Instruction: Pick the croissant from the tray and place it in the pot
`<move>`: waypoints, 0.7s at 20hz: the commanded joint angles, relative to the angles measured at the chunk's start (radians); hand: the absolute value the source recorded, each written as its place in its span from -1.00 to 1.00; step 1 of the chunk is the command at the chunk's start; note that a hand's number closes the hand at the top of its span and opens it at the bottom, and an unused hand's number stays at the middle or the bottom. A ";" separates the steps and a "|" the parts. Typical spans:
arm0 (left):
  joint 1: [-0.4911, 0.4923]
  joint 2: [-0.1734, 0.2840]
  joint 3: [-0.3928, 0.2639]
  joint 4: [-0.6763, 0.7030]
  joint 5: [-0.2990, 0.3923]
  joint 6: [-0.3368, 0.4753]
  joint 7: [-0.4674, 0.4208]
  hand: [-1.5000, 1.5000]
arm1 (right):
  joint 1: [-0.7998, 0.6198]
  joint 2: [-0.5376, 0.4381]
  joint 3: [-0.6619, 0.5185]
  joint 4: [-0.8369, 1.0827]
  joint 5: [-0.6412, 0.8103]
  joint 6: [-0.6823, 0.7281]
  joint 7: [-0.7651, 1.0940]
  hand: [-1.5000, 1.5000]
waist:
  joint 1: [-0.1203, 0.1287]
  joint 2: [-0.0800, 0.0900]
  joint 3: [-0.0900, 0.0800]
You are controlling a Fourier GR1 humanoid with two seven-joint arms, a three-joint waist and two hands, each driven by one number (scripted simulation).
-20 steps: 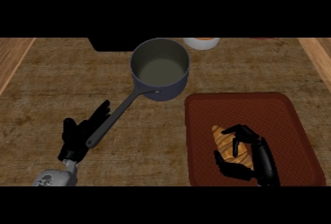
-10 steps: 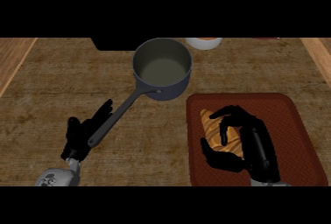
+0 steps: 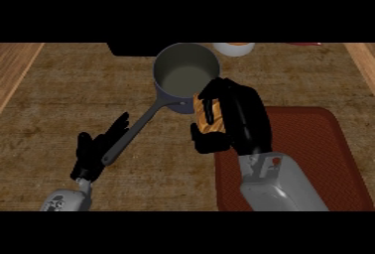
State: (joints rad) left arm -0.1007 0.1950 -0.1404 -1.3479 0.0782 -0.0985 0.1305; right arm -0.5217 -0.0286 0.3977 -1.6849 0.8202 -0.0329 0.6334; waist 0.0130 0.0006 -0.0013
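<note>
My right hand (image 3: 238, 116) is curled round the golden-brown croissant (image 3: 207, 116) and holds it in the air, just right of the pot and past the tray's left edge. The grey pot (image 3: 184, 74) stands at the back centre, nothing visible inside, and its long handle (image 3: 135, 133) runs toward the lower left. The red-brown tray (image 3: 322, 158) lies at the right, partly hidden by my right forearm. My left hand (image 3: 99, 149) rests open beside the end of the handle, fingers up.
A white cup-like object (image 3: 234, 48) stands behind the pot at the back edge, beside a dark block (image 3: 132, 48). Wooden strips (image 3: 18, 64) border the counter at the left and right.
My right hand closed on the croissant on the tray, then lifted it up and left to the pot's side. The left hand barely shifted.
</note>
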 commanded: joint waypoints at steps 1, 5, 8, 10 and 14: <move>0.033 -0.016 -0.029 -0.044 -0.023 0.007 0.006 0.00 | -0.175 0.027 0.008 0.164 0.020 0.069 0.093 1.00 | 0.008 0.000 0.001; 0.029 -0.008 -0.010 -0.009 -0.018 -0.018 -0.019 0.00 | -0.312 0.028 0.033 0.435 -0.043 -0.058 0.053 1.00 | 0.014 0.004 0.001; -0.034 -0.015 0.006 -0.020 0.005 -0.012 0.068 0.00 | -0.386 0.028 0.075 0.532 0.035 0.023 0.092 1.00 | 0.019 0.004 0.001; 0.004 0.012 0.005 -0.049 0.009 -0.041 0.036 0.00 | -0.456 0.028 0.106 0.625 0.096 0.050 0.152 1.00 | 0.039 0.005 0.000; -0.019 0.002 -0.001 -0.025 -0.010 -0.035 0.022 0.00 | -0.518 0.028 0.199 0.794 0.044 0.051 0.201 1.00 | 0.051 0.011 0.000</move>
State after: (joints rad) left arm -0.1026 0.1846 -0.1450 -1.3743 0.0690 -0.1165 0.1525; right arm -0.9602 -0.0011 0.5197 -1.0407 0.8771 0.0113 0.7687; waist 0.0452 0.0072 -0.0013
